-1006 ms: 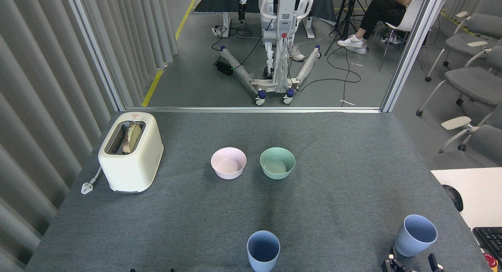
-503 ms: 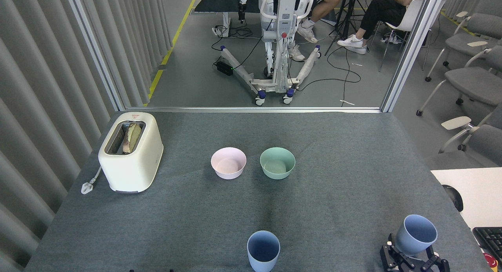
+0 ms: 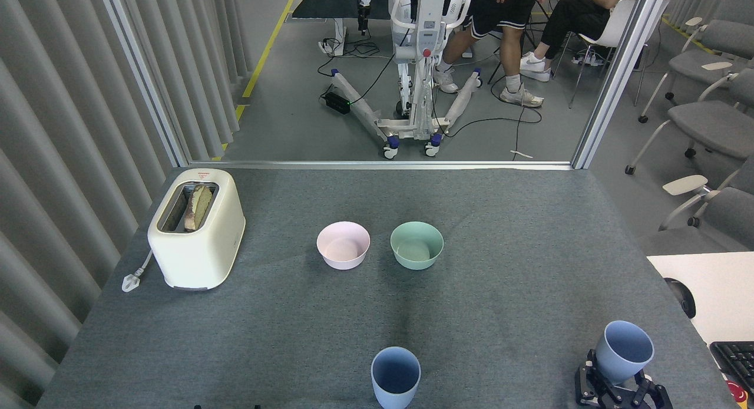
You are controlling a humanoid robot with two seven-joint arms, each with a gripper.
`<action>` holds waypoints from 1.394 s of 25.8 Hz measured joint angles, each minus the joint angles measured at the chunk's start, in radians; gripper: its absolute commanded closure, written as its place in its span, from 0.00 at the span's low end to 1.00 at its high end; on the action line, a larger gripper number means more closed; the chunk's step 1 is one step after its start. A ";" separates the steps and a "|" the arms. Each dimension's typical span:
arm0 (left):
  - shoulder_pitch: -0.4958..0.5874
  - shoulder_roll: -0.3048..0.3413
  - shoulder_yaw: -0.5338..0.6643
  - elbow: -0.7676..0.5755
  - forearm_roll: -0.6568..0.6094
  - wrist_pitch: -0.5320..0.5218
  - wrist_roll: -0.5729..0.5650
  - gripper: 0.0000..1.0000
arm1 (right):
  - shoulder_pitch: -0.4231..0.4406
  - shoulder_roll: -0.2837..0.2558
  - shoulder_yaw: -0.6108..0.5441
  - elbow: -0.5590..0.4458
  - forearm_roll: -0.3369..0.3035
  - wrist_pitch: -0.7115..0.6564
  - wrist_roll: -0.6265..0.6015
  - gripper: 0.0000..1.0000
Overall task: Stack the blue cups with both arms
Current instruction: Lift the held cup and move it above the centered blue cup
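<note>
Two pale blue cups are seen on the grey table, both at its near edge. At the far left of the table a cream toaster is placed, with a slice of bread standing in its slot and its plug lying just beside it on the cloth. Near the middle of the table a pink bowl and a mint-green bowl are set side by side, close together but apart. Nearer than the bowls, at about the middle of the near edge, the first blue cup is standing upright, with nothing touching it. Only the black fingertips of the left gripper are seen, at the bottom edge of the view, left of the middle. At the near right corner the second blue cup is found, tilted a little, with its mouth turned up and to the right. It is held at its lower part by the right gripper, whose black fingers are closed around the base of the cup from both sides. Beyond the table, on the floor at the far side, a white robot stand is seen, and the legs of a person are seen just to its right.
</note>
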 measured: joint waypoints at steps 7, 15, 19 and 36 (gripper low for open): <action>0.001 0.000 -0.001 0.000 -0.001 0.000 0.000 0.00 | 0.005 -0.023 0.003 -0.118 -0.005 -0.021 0.007 0.44; -0.001 0.000 -0.001 -0.001 -0.001 0.001 0.002 0.00 | -0.102 -0.027 0.185 -0.315 0.000 -0.044 0.186 0.44; 0.001 -0.002 -0.001 0.000 0.000 0.001 0.003 0.00 | -0.107 0.014 0.321 -0.428 0.033 -0.044 0.275 0.44; 0.000 -0.001 0.000 0.003 0.007 0.000 0.005 0.00 | 0.146 0.187 0.556 -0.665 0.138 -0.085 0.380 0.43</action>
